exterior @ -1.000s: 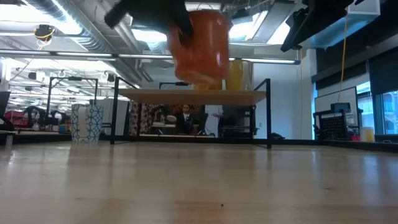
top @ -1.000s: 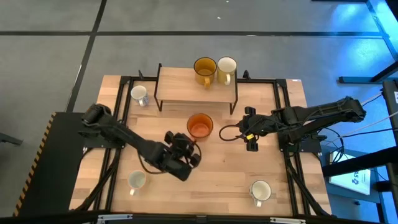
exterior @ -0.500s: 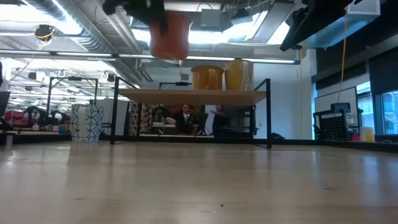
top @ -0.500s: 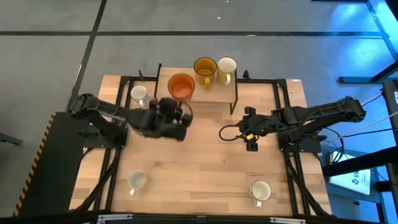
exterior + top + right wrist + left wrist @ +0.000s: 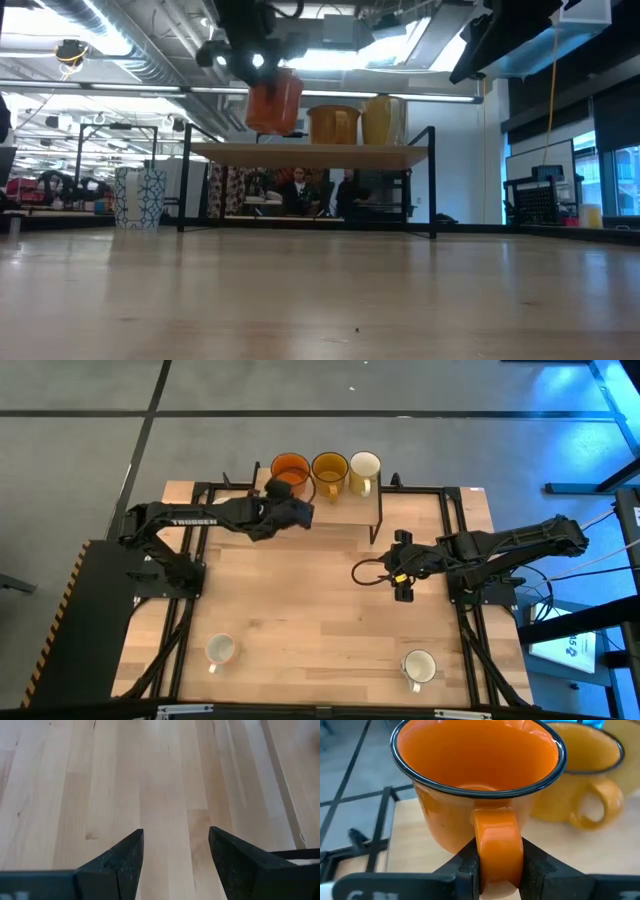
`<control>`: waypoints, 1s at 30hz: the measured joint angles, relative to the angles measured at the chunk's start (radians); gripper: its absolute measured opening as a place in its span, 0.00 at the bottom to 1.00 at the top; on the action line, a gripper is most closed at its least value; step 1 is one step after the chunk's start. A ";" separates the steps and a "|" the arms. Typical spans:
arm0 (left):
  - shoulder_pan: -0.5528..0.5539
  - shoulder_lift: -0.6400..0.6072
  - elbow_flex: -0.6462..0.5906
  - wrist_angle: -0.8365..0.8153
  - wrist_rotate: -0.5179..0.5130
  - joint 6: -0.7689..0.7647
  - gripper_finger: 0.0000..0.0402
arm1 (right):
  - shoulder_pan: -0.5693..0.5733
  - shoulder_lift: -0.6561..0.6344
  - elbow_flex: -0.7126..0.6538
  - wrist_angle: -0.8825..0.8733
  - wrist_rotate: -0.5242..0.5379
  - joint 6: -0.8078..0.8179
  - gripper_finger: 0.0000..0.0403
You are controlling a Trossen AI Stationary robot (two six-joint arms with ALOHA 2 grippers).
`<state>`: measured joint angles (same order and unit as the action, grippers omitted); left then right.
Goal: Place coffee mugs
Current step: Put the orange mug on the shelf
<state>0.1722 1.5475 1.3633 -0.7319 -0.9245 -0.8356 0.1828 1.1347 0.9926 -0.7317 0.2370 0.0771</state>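
Note:
My left gripper [image 5: 281,492] [image 5: 497,866] is shut on the bright orange mug [image 5: 290,466] [image 5: 273,104] [image 5: 475,780], over the left part of the wooden shelf [image 5: 340,510] [image 5: 310,152]. The amber-brown mug [image 5: 329,470] [image 5: 585,780] and the cream-yellow mug [image 5: 364,468] stand on their bases on the shelf, to the orange mug's right. Two white mugs [image 5: 220,650] [image 5: 418,665] stand near the table's near edge. A third white mug [image 5: 140,198] shows clearly only in the low view. My right gripper [image 5: 399,568] [image 5: 175,855] waits open over the table's right half. My left gripper pinches the orange mug's handle [image 5: 497,832] between its two fingers. The fingers [image 5: 467,867] come roughly level from the table's near-left side. The mug sits mouth up and slightly tilted. In the low view its base [image 5: 270,130] hangs just above the shelf top.
The shelf is a low wooden board on a black metal frame [image 5: 432,180] at the table's far edge. A black cable [image 5: 365,572] loops beside my right gripper. Bare wood [image 5: 320,620] lies in the table's middle. People stand in the room behind the table [image 5: 297,190].
My left gripper has carried the orange mug from above the table's middle toward the far edge, then down toward the shelf top. The mug now hangs beside the amber-brown mug at the shelf's left part. The gripper has stayed shut on the mug.

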 joint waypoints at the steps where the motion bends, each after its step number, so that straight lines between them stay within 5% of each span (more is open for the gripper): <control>1: 0.016 0.000 -0.014 0.043 0.013 0.005 0.20 | 0.000 0.000 0.000 -0.001 0.002 0.000 0.52; 25: 0.129 0.002 -0.172 0.354 0.134 0.083 0.20 | 0.000 0.000 0.000 0.005 0.042 0.008 0.52; 30: 0.131 -0.001 -0.171 0.361 0.122 0.087 0.31 | 0.000 0.000 0.000 0.005 0.042 0.008 0.52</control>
<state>0.3031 1.5467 1.1923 -0.3710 -0.8020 -0.7486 0.1827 1.1347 0.9926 -0.7265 0.2790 0.0853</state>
